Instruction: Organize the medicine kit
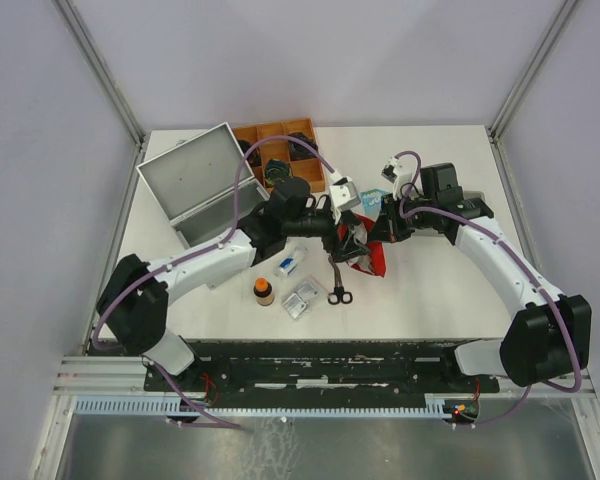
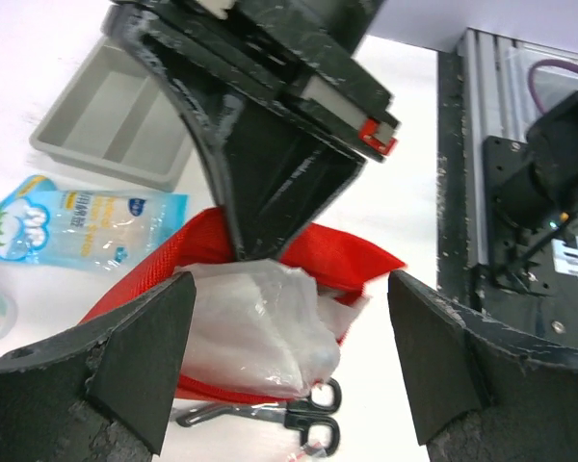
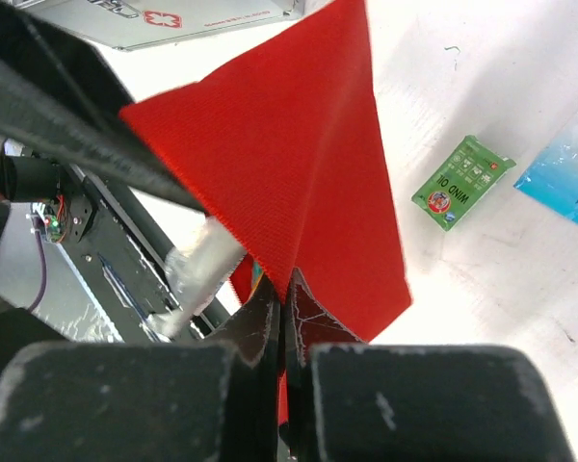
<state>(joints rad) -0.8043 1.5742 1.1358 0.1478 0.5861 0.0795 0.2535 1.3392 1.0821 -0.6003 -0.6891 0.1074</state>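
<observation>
**A:** Right gripper (image 3: 284, 306)?
**B:** Pressed together, pinching the red pouch (image 3: 299, 173) by its edge, mid-desk.
**A:** Left gripper (image 2: 287, 356)?
**B:** Jaws spread either side of the clear plastic bag (image 2: 260, 318) protruding from the pouch; whether they touch it cannot be told.
**A:** Medicine kit (image 1: 195, 185)?
**B:** Far-left corner, lid open. Scissors (image 1: 338, 288) lie toward the near edge, just beside the pouch.

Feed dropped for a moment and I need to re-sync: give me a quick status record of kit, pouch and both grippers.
kit: lid open, back left
pouch: red, centre, held by one edge
bag: clear plastic, poking from pouch
right gripper: shut on pouch
left gripper: open, straddling bag
loose: scissors, bottle, near front
</observation>
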